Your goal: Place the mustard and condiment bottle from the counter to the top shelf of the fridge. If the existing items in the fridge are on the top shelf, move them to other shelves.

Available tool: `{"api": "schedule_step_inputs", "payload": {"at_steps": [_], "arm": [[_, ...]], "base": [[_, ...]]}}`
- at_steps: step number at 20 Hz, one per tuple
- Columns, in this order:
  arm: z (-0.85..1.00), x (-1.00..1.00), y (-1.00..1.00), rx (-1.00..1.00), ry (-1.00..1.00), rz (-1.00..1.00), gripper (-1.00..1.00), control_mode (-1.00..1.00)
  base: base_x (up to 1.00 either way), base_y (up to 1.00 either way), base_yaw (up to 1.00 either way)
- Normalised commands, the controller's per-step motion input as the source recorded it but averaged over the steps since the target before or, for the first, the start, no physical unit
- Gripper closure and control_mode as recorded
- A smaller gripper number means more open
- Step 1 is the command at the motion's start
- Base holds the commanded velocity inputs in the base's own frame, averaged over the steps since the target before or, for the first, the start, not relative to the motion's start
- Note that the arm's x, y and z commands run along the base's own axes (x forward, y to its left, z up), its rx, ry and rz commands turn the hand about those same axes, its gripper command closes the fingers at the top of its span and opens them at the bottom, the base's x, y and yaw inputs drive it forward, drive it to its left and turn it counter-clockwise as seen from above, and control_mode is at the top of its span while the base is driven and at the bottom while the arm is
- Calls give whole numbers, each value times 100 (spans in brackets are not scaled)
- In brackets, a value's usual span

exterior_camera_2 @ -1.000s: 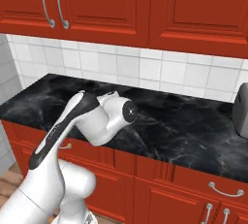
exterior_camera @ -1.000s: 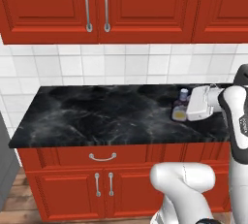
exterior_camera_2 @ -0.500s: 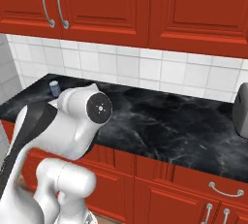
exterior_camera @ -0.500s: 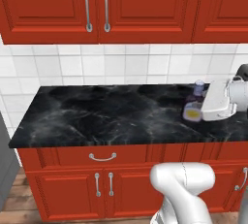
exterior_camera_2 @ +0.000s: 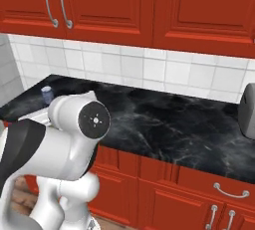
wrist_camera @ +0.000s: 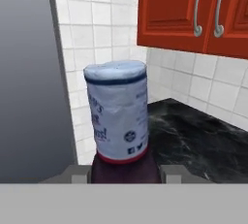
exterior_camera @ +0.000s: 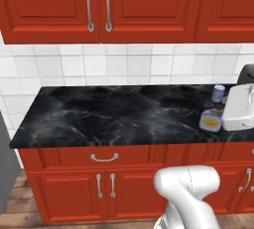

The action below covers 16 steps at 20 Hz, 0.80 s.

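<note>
Tool (wrist_camera: 125, 172) clamped on small dark purple-brown bottle with lavender cap (exterior_camera: 213, 110), upright above black marble counter (exterior_camera: 114, 114), red cabinets (exterior_camera: 104, 5) overhead, white tile backsplash (exterior_camera: 99, 64) behind.

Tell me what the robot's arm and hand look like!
The arm is smooth, shiny white, with thick rounded segments and a black band at a joint. One joint ends in a round dark grey cap with a small bolt pattern. The hand is a boxy white block, and no cables show.
</note>
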Motion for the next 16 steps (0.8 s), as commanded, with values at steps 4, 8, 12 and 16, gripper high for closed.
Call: {"api": "schedule_step_inputs", "payload": {"at_steps": [4,8,12,16], "arm": [[0,0,0,0,0,0,100,100],[0,0,0,0,0,0,100,100],[0,0,0,0,0,0,100,100],[0,0,0,0,0,0,100,100]], "base": [[-100,-58,-3],[-100,-73,-27],[-98,-47,-54],[-80,-28,-65]]}}
